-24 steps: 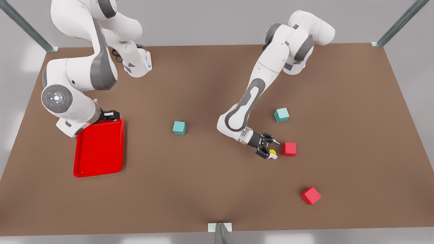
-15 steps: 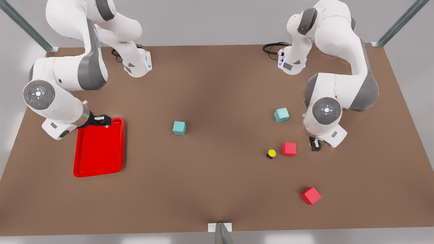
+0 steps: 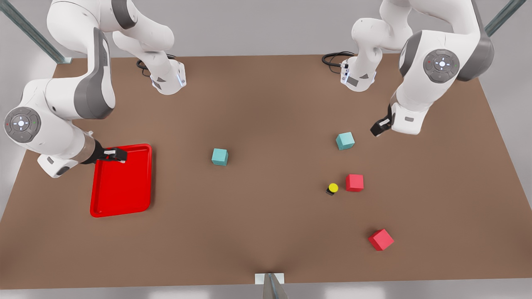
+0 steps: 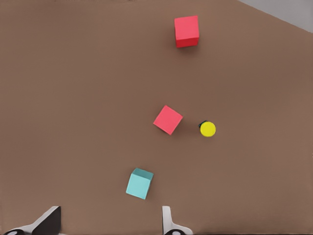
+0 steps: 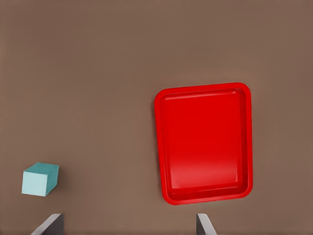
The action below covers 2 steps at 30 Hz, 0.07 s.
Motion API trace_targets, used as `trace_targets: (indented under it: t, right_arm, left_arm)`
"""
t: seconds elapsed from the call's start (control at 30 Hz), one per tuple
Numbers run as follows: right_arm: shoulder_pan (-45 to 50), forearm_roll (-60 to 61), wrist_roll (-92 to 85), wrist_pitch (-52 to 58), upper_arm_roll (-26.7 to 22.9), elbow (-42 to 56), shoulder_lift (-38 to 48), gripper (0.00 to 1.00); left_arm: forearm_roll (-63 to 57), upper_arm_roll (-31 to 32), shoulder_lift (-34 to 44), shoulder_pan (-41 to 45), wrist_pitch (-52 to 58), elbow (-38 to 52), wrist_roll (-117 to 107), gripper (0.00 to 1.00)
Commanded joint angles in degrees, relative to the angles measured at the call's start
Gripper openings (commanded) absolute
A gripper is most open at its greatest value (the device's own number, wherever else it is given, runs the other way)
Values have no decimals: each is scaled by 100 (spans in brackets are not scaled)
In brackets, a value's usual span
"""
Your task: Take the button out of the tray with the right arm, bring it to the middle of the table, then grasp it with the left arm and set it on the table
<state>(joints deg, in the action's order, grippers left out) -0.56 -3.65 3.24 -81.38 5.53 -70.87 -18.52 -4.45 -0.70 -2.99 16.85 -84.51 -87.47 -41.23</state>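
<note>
The tiny push-button with a round yellow cap on a short black base (image 3: 331, 189) stands on the flat matte brown tabletop (image 3: 266, 232), toward the front view's right, just beside a red cube (image 3: 354, 182) but apart from it. In the left wrist view the button (image 4: 207, 129) lies near the same red cube (image 4: 168, 119), with a second red cube (image 4: 187, 31) farther off and a teal cube (image 4: 139, 183) nearer the camera.

The left hand (image 3: 379, 126) hangs above the tabletop near the teal cube (image 3: 345, 140), well apart from the button. Its fingers (image 4: 168, 223) are spread wide and hold nothing.

The right hand (image 3: 118, 155) hovers over the far rim of the shallow bright red rectangular tray (image 3: 120, 195). Its fingers (image 5: 205, 225) are likewise spread wide and hold nothing. The right wrist view shows the tray (image 5: 204, 142) with nothing in it and another teal cube (image 5: 40, 179) off to one side; the same cube (image 3: 219, 157) sits near the tabletop's middle in the front view.
</note>
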Motion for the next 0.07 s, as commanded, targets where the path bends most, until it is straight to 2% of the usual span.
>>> trace_targets:
  t: [0.0, 0.03]
  right_arm:
    - [3, 4, -8, -18, 1, 3, 6, 100]
    - [3, 4, -8, -18, 1, 3, 6, 100]
  left_arm:
    - [15, -1, 9, -24, -109, 1, 4721, 100]
    - [15, -1, 9, -24, -109, 2, 4720, 100]
